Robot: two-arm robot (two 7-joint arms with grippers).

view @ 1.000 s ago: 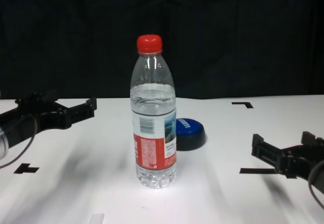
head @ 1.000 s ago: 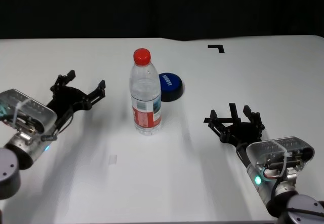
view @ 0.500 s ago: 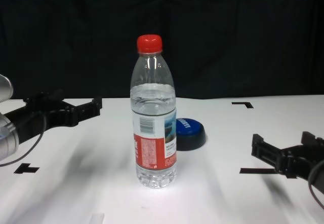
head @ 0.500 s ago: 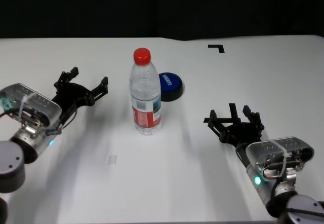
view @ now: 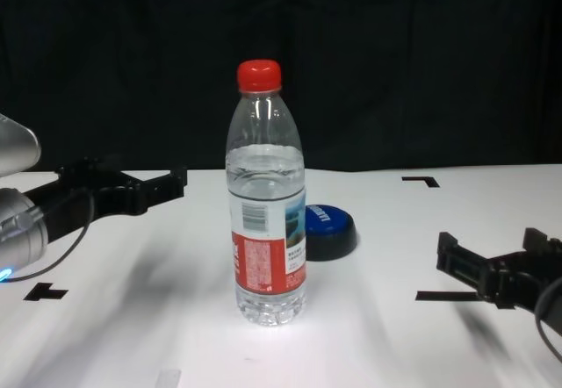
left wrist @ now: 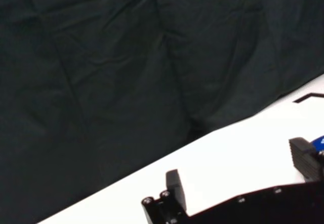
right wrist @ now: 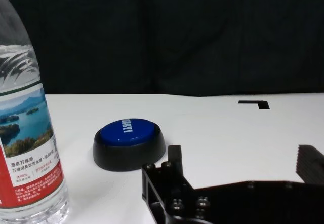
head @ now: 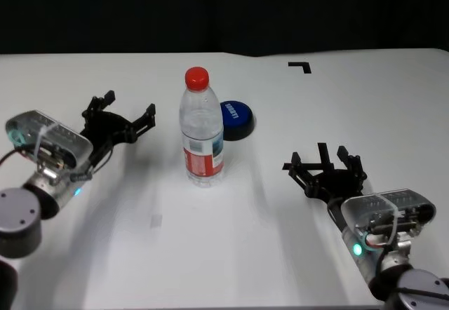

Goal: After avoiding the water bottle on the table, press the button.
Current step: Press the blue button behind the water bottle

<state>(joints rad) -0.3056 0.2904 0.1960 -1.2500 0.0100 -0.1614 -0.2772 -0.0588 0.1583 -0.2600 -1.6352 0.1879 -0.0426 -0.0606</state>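
Note:
The water bottle (head: 202, 131), clear with a red cap and a red-and-white label, stands upright mid-table. Just behind it to the right sits the blue dome button (head: 236, 117) on its dark base; the bottle partly covers it in the chest view (view: 330, 227). My left gripper (head: 128, 106) hovers left of the bottle, open and empty, a short gap from it. On the near right side my right gripper (head: 321, 158) is open and empty, well short of the button. In the right wrist view the button (right wrist: 129, 138) lies ahead, with the bottle (right wrist: 25, 133) beside it.
The white table (head: 210, 254) carries black tape marks: a corner (head: 300, 65) at the back right, a cross (view: 46, 292) near left and a line (view: 439, 296) by the right gripper. A small pale tape strip (head: 156, 220) lies in front of the bottle.
My left gripper has moved forward and rightward, closer to the bottle's left side, still open. The right arm, bottle and button have not moved.

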